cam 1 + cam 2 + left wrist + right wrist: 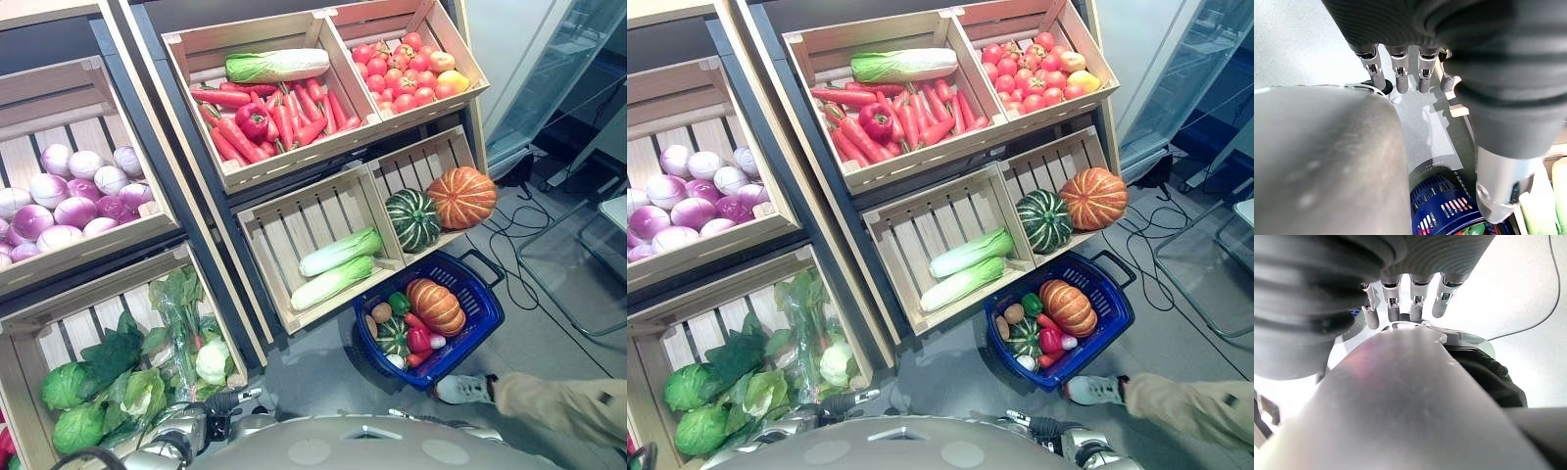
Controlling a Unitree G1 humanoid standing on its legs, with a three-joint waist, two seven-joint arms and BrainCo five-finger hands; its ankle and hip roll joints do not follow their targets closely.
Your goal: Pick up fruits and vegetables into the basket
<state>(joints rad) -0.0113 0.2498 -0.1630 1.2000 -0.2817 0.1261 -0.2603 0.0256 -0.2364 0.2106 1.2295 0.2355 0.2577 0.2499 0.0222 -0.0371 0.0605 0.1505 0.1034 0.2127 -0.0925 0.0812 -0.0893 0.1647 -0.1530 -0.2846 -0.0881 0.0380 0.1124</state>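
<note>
A blue basket (487, 311) stands on the floor below the shelves, also seen as the basket (1442, 208) in the left wrist view. In it lie an orange pumpkin (435, 305), a small green pumpkin (393, 336), a red pepper (419, 340), a green pepper (399, 303) and a potato (381, 312). My left hand (1399, 71) hangs low beside my body with straight fingers, holding nothing. My right hand (1418, 301) hangs the same way, fingers straight and empty. Both are well short of the crates.
Wooden crates hold carrots (284, 122) with a napa cabbage (277, 65), tomatoes (402, 76), two napa cabbages (338, 266), a green pumpkin (412, 219) beside an orange pumpkin (461, 197), purple onions (73, 201) and cabbages (69, 387). A person's shoe (460, 389) stands right of the basket.
</note>
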